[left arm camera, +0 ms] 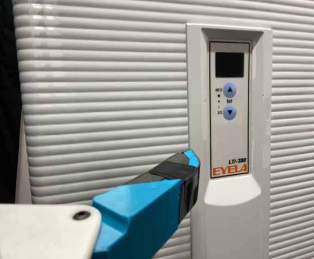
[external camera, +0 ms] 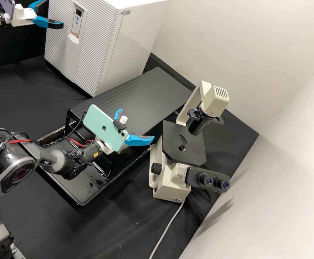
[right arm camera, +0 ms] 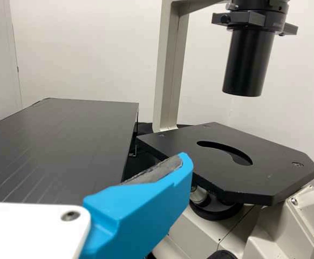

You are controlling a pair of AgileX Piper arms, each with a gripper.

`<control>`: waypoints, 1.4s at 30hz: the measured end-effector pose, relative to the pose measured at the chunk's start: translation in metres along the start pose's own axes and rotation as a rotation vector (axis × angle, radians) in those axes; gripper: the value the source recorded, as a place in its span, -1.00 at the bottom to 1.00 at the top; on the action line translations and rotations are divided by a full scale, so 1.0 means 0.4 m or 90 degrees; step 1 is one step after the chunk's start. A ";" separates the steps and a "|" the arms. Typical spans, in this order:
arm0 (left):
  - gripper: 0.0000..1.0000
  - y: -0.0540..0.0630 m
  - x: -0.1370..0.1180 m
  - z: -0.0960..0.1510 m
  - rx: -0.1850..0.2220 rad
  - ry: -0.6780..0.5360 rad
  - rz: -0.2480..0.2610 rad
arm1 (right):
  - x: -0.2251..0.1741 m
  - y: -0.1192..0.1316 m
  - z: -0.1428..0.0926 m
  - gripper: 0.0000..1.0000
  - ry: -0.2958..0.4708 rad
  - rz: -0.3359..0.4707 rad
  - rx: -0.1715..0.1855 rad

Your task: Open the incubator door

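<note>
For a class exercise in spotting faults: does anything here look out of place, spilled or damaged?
Pale flecks dot the rim of the black tray, perhaps chipped paint, so it looks worn. Nothing looks spilled; the incubator and microscope look undamaged.

In the high view, the incubator (external camera: 131, 46) stands on the bench (external camera: 121, 233) behind and to the left of the inverted microscope (external camera: 165, 190), with the platform (external camera: 139, 91) between them, the tray (external camera: 70, 185) left of the microscope, the cable (external camera: 166, 230) before it, and walls (external camera: 246, 54) behind and right of it.
</note>
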 end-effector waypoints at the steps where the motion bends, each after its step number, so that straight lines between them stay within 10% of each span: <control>1: 1.00 0.004 0.001 0.001 0.003 -0.004 0.004 | 0.000 0.000 0.000 1.00 0.000 0.000 0.000; 9: 1.00 0.051 0.022 0.003 0.036 -0.051 0.052 | 0.000 0.000 0.000 1.00 0.000 0.000 0.000; 27: 1.00 0.022 0.030 -0.012 0.031 -0.048 0.039 | 0.000 0.000 0.000 1.00 0.000 0.000 0.000; 28: -1.00 0.020 0.029 -0.012 0.030 -0.047 0.038 | 0.000 0.000 0.000 1.00 0.000 0.000 0.000; 42: -1.00 0.012 0.026 -0.012 0.025 -0.046 0.032 | 0.000 0.000 0.000 1.00 0.000 0.000 0.000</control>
